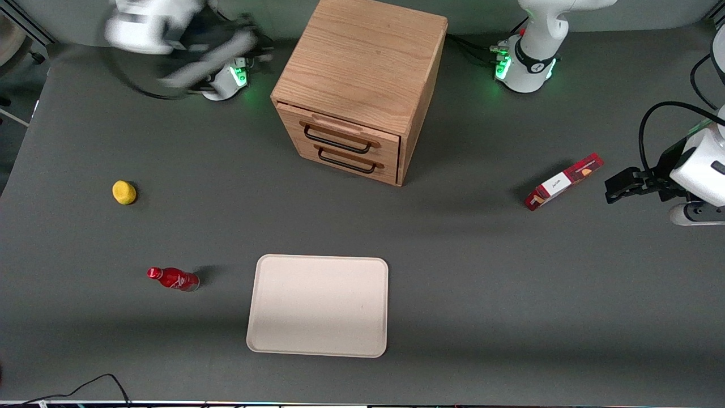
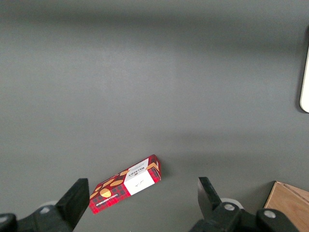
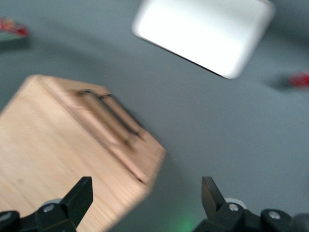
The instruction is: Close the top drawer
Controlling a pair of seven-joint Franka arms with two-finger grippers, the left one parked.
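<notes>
Top drawer [image 1: 340, 134] pushed in nearly flush with the front of the oak cabinet [image 1: 362, 62], just above the lower drawer [image 1: 350, 159]; each with 1 black wire handle. Cabinet standing near the tabletop [image 1: 481, 272] edge farthest from the front camera, about midway along it. Claw [image 3: 145, 195] raised high above the cabinet's top, toward the working arm's end, fingers [image 3: 79, 193] spread wide apart, holding nothing. Cream tray [image 1: 318, 306] lying flat near the edge closest to the front camera. Red bottle [image 1: 173, 279] standing upright and yellow lemon [image 1: 124, 192] toward the working arm's end. Red snack box [image 1: 563, 181] toward the parked arm's end.
</notes>
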